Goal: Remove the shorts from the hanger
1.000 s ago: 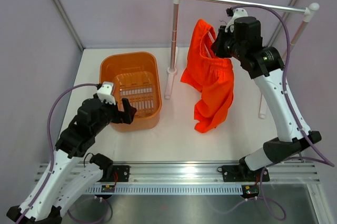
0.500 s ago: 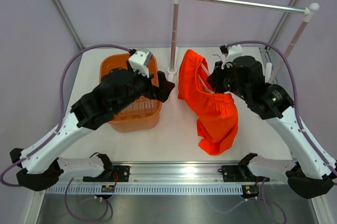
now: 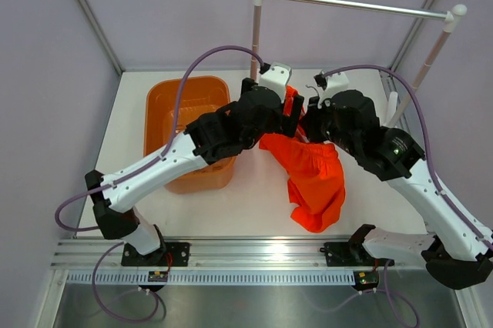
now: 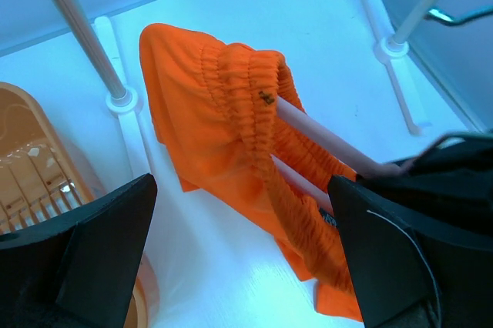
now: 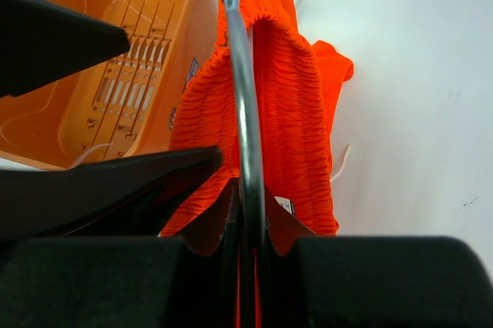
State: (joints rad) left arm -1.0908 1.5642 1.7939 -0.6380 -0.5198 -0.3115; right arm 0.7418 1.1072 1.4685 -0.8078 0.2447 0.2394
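Since 1.0 s ago the left arm has swung from above the basket (image 3: 156, 129) over to the shorts (image 3: 312, 174). The left gripper (image 4: 240, 185) hovers with jaws spread wide above the waistband. The right gripper (image 5: 248, 220) is clamped on the metal hook of the hanger (image 4: 327, 142), which carries the shorts at the table centre. The writing on a small tag (image 5: 286, 205) is too small to read. The basket lies at 9 o'clock from the shorts and the rail (image 3: 354, 5) at 12 o'clock.
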